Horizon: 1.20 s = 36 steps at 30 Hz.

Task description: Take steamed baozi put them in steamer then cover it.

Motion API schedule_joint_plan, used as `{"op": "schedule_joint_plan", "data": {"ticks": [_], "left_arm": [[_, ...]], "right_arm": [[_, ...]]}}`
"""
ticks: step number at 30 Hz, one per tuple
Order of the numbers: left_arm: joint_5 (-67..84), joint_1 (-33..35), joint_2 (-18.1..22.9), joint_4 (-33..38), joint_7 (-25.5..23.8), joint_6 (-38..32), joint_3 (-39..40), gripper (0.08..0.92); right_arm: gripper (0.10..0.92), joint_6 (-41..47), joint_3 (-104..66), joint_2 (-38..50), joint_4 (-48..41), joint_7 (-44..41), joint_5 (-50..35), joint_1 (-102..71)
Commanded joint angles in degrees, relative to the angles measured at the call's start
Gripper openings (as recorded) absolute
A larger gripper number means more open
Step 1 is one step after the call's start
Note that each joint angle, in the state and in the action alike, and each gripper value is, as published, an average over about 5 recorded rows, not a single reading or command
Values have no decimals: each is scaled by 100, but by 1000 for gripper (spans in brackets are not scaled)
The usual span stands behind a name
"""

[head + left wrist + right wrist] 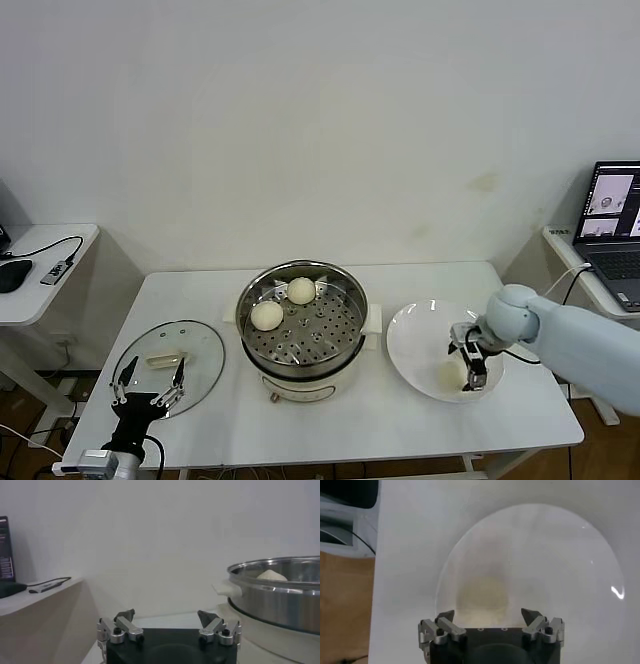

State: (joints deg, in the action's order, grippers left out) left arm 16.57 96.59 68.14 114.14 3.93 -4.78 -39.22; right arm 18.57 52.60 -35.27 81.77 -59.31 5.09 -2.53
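Note:
The steel steamer [300, 352] stands mid-table with two cream baozi [267, 315] [301, 290] on its perforated tray. Another baozi [449, 376] lies on the white plate [415, 335] to the right. My right gripper [470, 366] hangs open just over that bun, which the right wrist view shows as a pale blur [482, 597] between the spread fingers of the gripper [489, 614]. The glass cover [195, 345] lies flat at the left, cream handle up. My left gripper [150, 386] waits open at its near edge; the left wrist view shows this gripper [166, 615] empty and the steamer [280, 597] beyond.
A laptop [612, 225] sits on a side stand at the far right. A low white side table [45, 290] with a mouse and cable stands at the left. The table's front edge runs just below the plate and cover.

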Motion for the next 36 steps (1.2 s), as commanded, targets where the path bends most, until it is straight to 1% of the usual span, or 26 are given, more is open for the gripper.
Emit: {"op": "schedule_joint_plan", "data": {"ticks": [1,4,9,11,14,22,26,31,36], "left_arm": [[5,3,-2,5,1,1,-4,823],[7,5,3,3,2,-3,-6,823],[27,-5,17,0,10,-3,-11,823],[46,-14,21,6,15,1,-27,823],[55,-10,14,22,17,5,-48,823],[52,0,-5,58,17,11,-54,823],[52,-2,-4,68,15,8,-33,823],[73,2,-38,96,9,10,-29,823],[130,24,-52,140,-6,29,-23,823]], "right_arm": [[817,56,-168,-204,-177,27,72,-242],[780,111,-175,-181,-167,-8,69,-224],[661,123,-215,-103,-176,-112,152,-225],[631,112,-253,-75,-179,-141,172,-221],[610,103,-250,-14,-130,-196,98,-80],[600,188,-58,241,189,-390,-695,1143],[602,225,136,200,235,-461,-1107,1872],[602,239,722,-144,223,-438,-1519,2969],[602,301,1218,-786,323,-180,-1994,3752]]}}
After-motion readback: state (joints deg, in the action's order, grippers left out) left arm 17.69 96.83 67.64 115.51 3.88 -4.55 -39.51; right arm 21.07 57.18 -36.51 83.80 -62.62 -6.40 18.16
